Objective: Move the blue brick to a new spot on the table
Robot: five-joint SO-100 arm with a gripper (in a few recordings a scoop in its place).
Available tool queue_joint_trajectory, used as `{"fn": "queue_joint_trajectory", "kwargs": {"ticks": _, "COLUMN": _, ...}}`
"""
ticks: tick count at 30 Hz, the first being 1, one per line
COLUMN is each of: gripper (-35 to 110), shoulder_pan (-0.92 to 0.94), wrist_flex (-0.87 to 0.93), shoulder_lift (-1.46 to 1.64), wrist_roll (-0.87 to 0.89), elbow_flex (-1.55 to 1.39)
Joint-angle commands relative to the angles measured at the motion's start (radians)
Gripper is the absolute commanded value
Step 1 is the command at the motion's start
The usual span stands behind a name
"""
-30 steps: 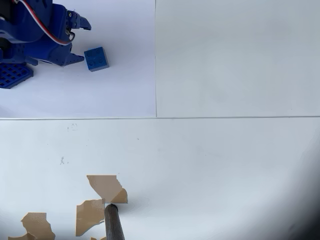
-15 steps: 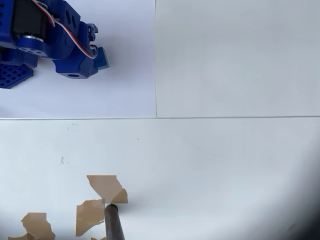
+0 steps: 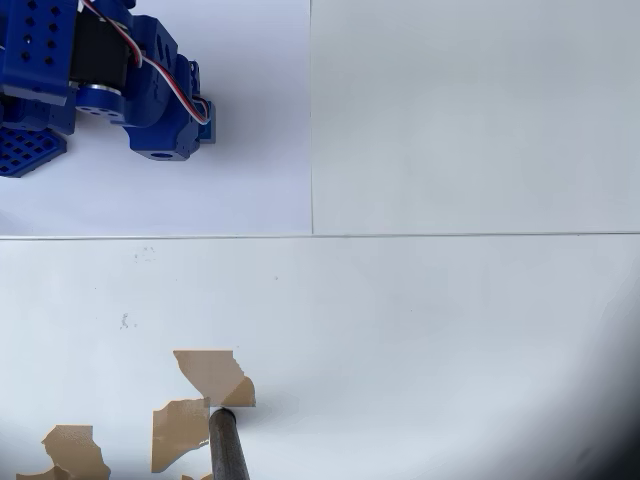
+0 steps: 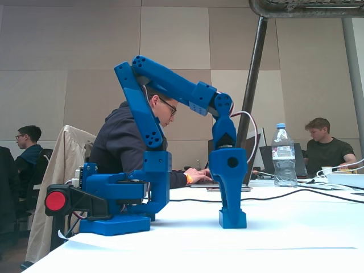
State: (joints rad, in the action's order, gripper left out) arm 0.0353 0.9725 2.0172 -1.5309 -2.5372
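Observation:
In the overhead view my blue arm reaches over the white sheet at the upper left of the table (image 3: 450, 330). The gripper (image 3: 185, 125) points straight down there. The blue brick (image 3: 211, 120) is almost wholly hidden under it; just a dark blue sliver shows at the gripper's right edge. In the fixed view the gripper (image 4: 233, 220) stands upright with its tip down on the table (image 4: 296, 227). The blue block-like shape at its tip cannot be separated into fingers and brick. Whether the jaws are open or shut is hidden.
The blue perforated base plate (image 3: 25, 150) lies at the far left. Torn brown tape patches (image 3: 210, 372) and a dark pole (image 3: 228, 445) sit at the lower left. In the fixed view a water bottle (image 4: 282, 156), cables and seated people are behind the table.
The arm swung right and came down over the brick. A second ago the brick lay in full view beside the open fingers; now the gripper covers it.

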Motion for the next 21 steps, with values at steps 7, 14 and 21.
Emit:
{"fn": "queue_joint_trajectory", "kwargs": {"ticks": 7, "gripper": 4, "shoulder_pan": -0.029, "wrist_flex": 0.238, "shoulder_lift": -0.288, "wrist_roll": 0.127, "elbow_flex": 0.629}}
{"fn": "queue_joint_trajectory", "kwargs": {"ticks": 14, "gripper": 4, "shoulder_pan": -0.081, "wrist_flex": 0.387, "shoulder_lift": -0.548, "wrist_roll": 0.219, "elbow_flex": 1.072}}
{"fn": "queue_joint_trajectory", "kwargs": {"ticks": 21, "gripper": 4, "shoulder_pan": -0.121, "wrist_flex": 0.540, "shoulder_lift": -0.828, "wrist_roll": 0.279, "elbow_flex": 1.529}}
